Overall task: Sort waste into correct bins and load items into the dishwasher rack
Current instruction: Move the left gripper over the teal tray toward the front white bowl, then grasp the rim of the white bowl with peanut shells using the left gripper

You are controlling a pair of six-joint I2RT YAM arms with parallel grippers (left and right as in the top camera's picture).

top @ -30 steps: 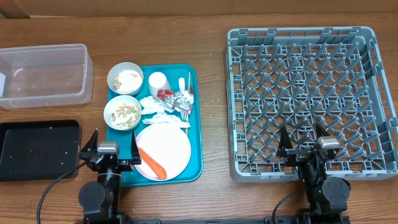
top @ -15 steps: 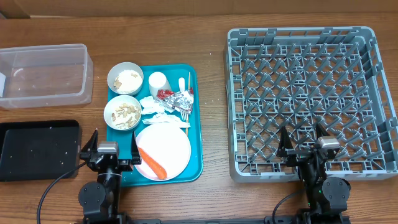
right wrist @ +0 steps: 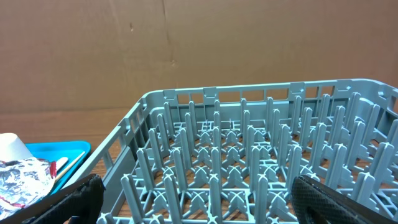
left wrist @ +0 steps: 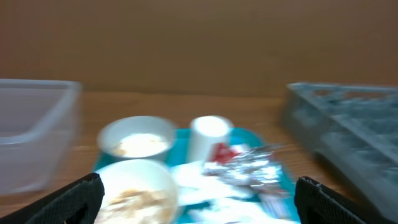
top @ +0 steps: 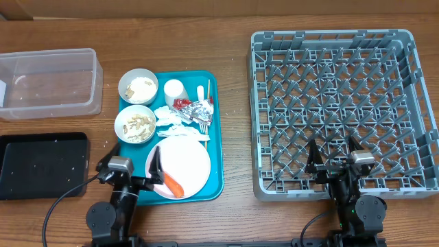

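On a teal tray lie a white plate with an orange carrot, two white bowls holding beige scraps, a white cup, white napkins, silver foil and a red wrapper. My left gripper hangs open at the tray's near left corner, one finger over the plate's edge. Its wrist view is blurred and shows the near bowl, cup and foil. My right gripper stands open and empty over the near edge of the grey dishwasher rack.
A clear plastic tub stands at the far left with a shallow black tray in front of it. A thin wooden stick and a white fork lie beside the foil. The rack's upright pegs fill the right wrist view.
My left gripper has swung to the right, bringing one finger over the plate's left edge near the carrot. The right arm has not moved.
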